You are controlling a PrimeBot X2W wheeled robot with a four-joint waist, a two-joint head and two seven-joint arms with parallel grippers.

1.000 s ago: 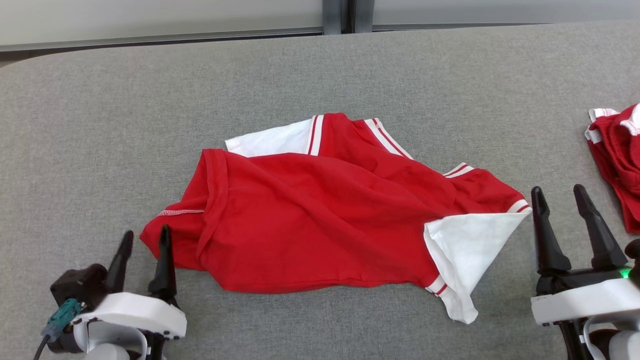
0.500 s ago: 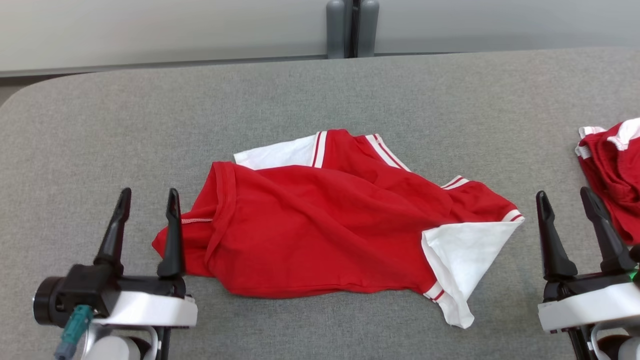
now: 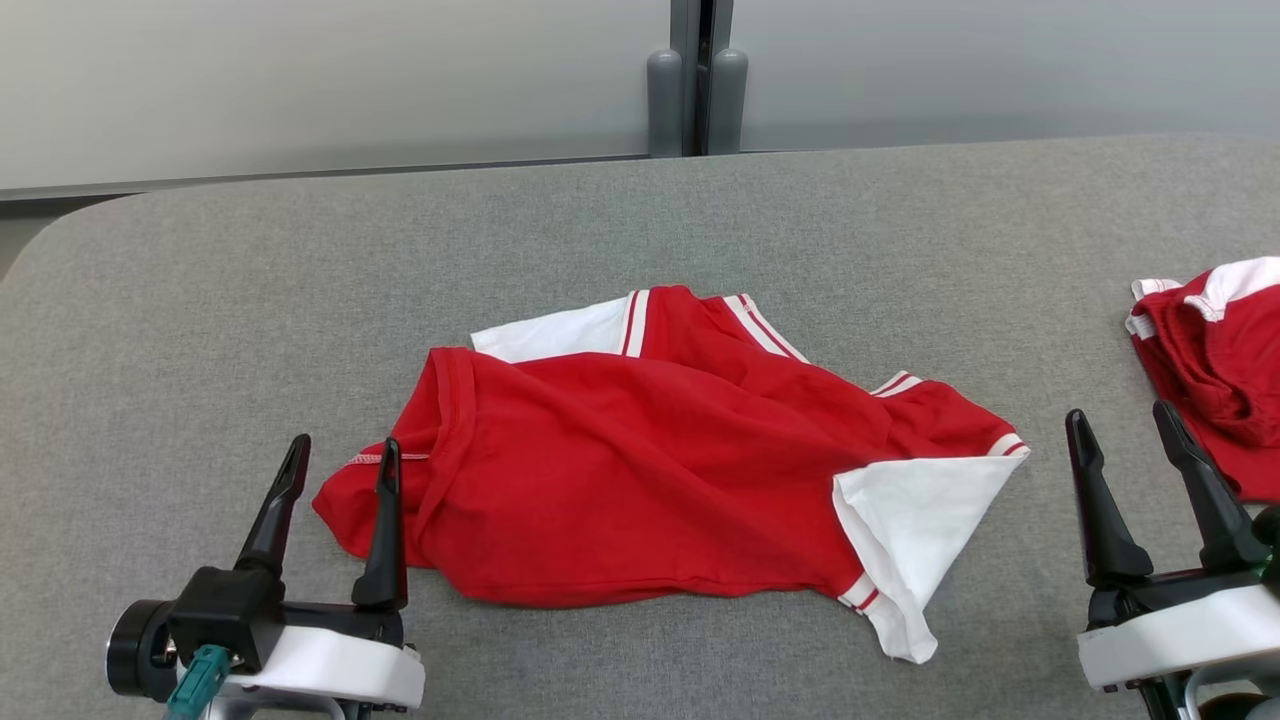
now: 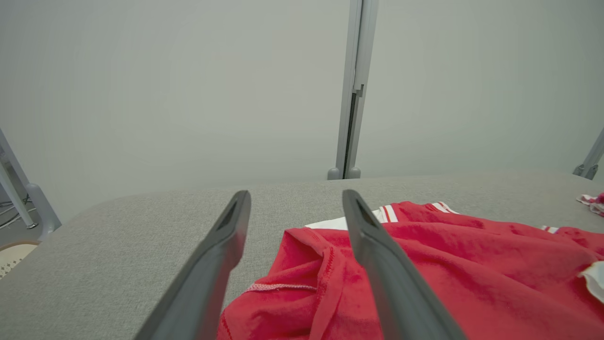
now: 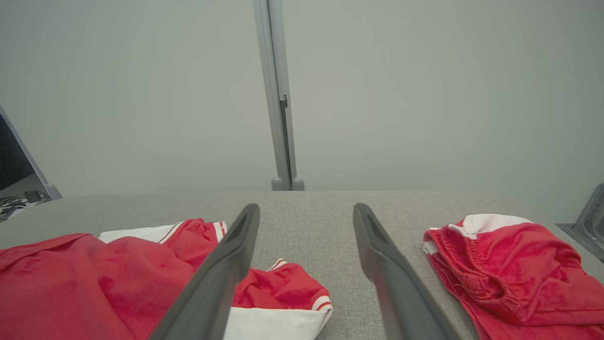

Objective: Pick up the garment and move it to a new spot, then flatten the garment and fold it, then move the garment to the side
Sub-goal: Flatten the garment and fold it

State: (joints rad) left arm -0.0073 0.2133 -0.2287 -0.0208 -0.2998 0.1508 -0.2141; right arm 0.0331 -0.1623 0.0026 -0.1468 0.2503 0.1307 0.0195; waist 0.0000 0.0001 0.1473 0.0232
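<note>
Over the last second the head camera has tilted, so the whole scene sits lower in its view. Apart from that, the left gripper [image 3: 345,443] has shifted a little to the right across the garment's left end, and its fingers have stayed open. They now stand spread with nothing between them. In the head view the inner finger crosses the red corner of the garment [image 3: 650,470] and the outer finger stands over bare counter [image 3: 200,300]. From the left wrist view the same corner, with its stitched hem, lies between and below the two fingers [image 4: 377,255]. Whether the inner finger touches the cloth cannot be told.

The garment is red with white sleeves and striped cuffs. It lies rumpled and partly doubled over in the middle of the grey counter, with one white sleeve turned out at its right end.

The right gripper [image 3: 1120,412] hovers just right of that sleeve, fingers spread and empty over bare counter. A second red and white garment [image 3: 1210,370] lies bunched at the counter's right edge, well apart from the first. A grey post [image 3: 697,90] stands against the wall behind.
</note>
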